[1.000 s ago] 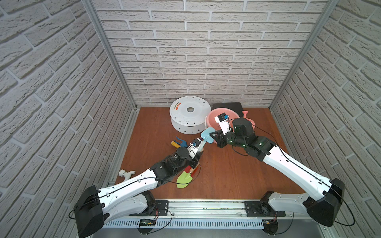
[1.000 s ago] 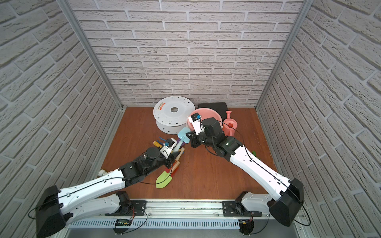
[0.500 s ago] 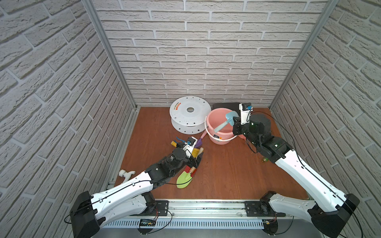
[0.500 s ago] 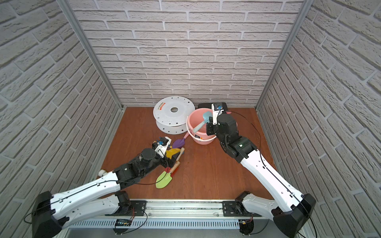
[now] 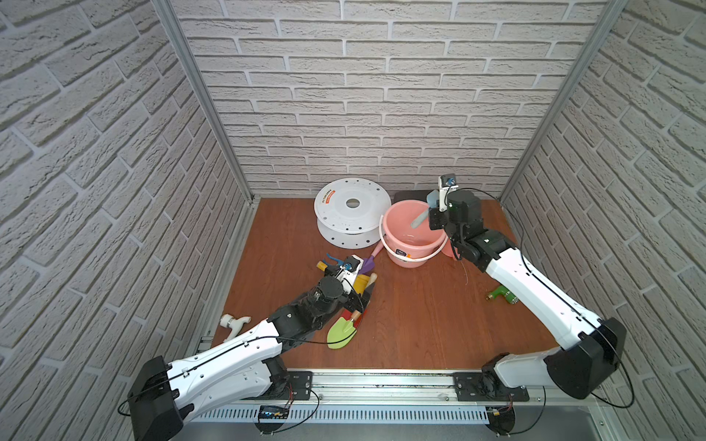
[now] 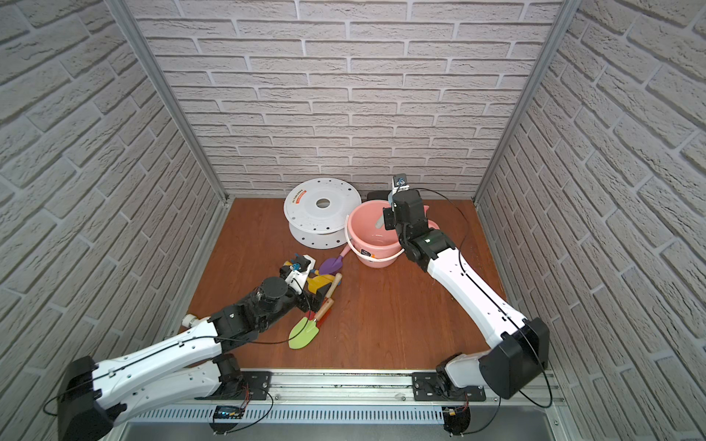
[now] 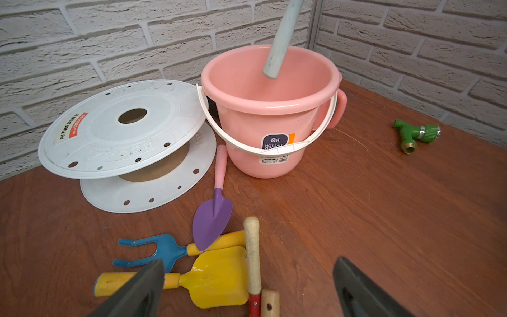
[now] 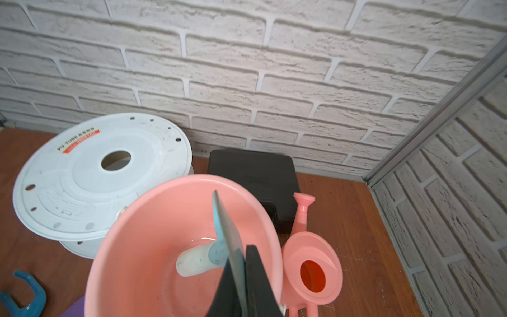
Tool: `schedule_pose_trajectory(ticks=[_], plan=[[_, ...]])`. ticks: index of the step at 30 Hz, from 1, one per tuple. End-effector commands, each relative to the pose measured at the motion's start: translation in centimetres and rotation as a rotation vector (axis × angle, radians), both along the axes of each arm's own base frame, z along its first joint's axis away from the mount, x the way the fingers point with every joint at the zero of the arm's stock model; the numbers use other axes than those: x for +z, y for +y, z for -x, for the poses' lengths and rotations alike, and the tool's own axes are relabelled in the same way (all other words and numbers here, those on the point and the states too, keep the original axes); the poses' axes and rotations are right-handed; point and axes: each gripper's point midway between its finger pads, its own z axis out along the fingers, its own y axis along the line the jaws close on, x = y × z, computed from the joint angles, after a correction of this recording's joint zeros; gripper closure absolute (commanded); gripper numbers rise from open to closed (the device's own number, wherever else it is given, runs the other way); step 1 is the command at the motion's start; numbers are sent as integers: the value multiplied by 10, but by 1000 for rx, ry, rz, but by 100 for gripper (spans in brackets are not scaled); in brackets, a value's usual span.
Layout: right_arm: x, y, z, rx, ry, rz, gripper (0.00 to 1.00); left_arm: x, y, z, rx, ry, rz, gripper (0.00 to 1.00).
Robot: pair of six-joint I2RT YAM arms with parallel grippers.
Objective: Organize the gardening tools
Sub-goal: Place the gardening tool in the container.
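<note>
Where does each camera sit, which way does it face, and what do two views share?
Top views: high over the front rail, looking down on the table and back wall; left arm and right arm show.
Left wrist: low over the tools, facing the bucket and spool; its open jaws show.
Right wrist: above the bucket, looking into it and at the back wall; its jaws show, shut on the pale trowel.
Shared: both wrist views show bucket, spool, pale trowel and blue fork.
</note>
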Motion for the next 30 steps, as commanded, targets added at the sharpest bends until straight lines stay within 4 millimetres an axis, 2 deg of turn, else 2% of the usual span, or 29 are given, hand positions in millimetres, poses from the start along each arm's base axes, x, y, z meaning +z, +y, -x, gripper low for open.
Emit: schedule_pose_trajectory(ticks=[1, 7, 10, 11, 13, 16, 21, 24, 26, 27, 30], plan=[[-15, 16, -11, 75, 67, -5, 97, 2, 1, -4, 19, -15, 13, 2], [-65, 36, -26, 155, 237, -35, 95, -1, 1, -4, 21, -7, 6, 2], [-78, 42, -31, 185, 307, -60, 89, -2, 1, -5, 25, -4, 1, 2], [-83, 40, -32, 177, 330, -64, 82, -1, 2, -5, 28, -6, 3, 2], [-84, 36, -34, 154, 346, -64, 57, -2, 3, -6, 36, -5, -1, 2], [-71, 30, -31, 130, 315, -66, 41, -2, 4, -7, 44, -5, -4, 2], [-34, 26, -17, 126, 215, -134, 29, -5, 6, -9, 60, -1, -14, 2], [-11, 27, -2, 136, 159, -203, 21, -6, 7, -10, 66, 5, -24, 2], [1, 28, 10, 150, 130, -248, 12, -7, 14, -15, 110, -2, -42, 2], [5, 29, 16, 160, 119, -272, 2, -7, 16, -16, 124, -1, -46, 2], [8, 33, 37, 194, 99, -337, 0, -11, 24, -19, 170, 7, -61, 2]])
